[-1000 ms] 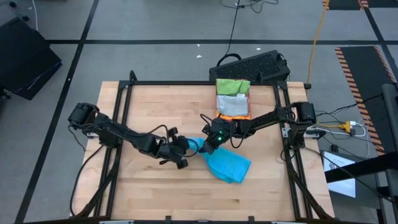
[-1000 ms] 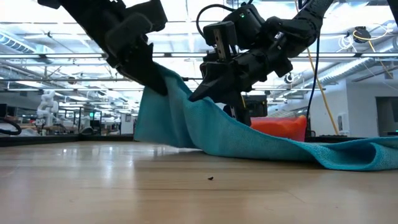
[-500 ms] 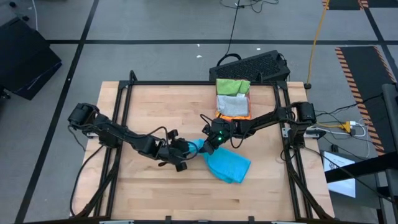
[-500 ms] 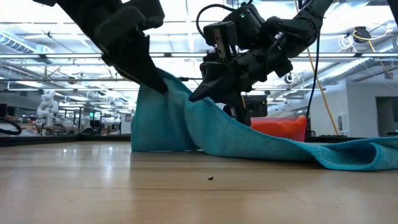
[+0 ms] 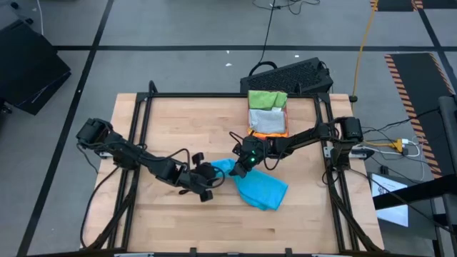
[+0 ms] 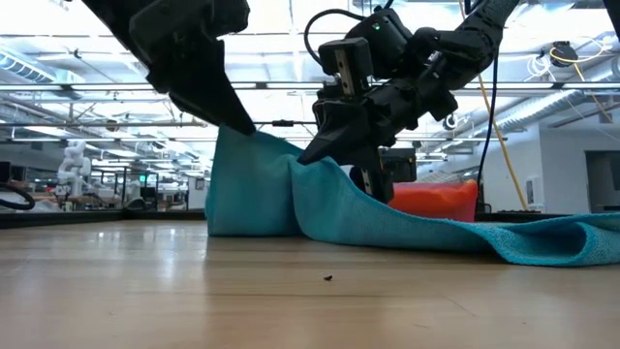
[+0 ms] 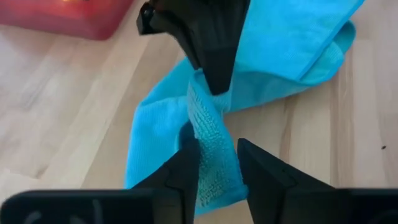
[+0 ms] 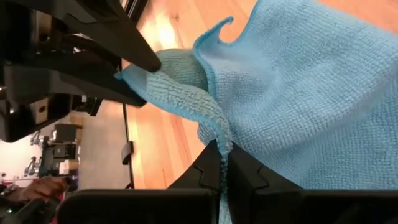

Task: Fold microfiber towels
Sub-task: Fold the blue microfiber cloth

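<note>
A bright blue microfiber towel (image 5: 263,189) lies bunched on the wooden table right of centre, its right part flat on the wood (image 6: 542,242). Its left part rises into a ridge (image 6: 281,160) between my two grippers. My left gripper (image 5: 209,177) comes from the left and is part open at the ridge's left end. My right gripper (image 5: 238,169) comes from the right and is shut on the ridge a little farther right. My left gripper has a narrow, bunched strip of the towel (image 7: 214,165) loose between its two parted fingers, slanting down from the table's left. The cloth below the fingers drops to the table in a loose fold (image 6: 247,208). My right gripper pinches a hemmed edge of the towel (image 8: 222,149) between its two fingers (image 8: 249,174), slanting down from the table's right. The cloth slopes slack from the hold down to the table; one layer or several, I cannot tell.
A pink-red tray (image 5: 251,133) at the far edge of the table, just right of centre, holds folded green, grey and orange cloths (image 5: 268,107). A black keyboard (image 5: 289,75) lies beyond the table's far edge. Black frame rails (image 5: 139,143) run along both sides. The left and near parts of the table are bare wood.
The towel's raised left part has sunk: its lower edge hung just off the wood a second ago and now rests on the table in a wider fold. The ridge between the grippers has dropped a little. My right gripper has kept still.
</note>
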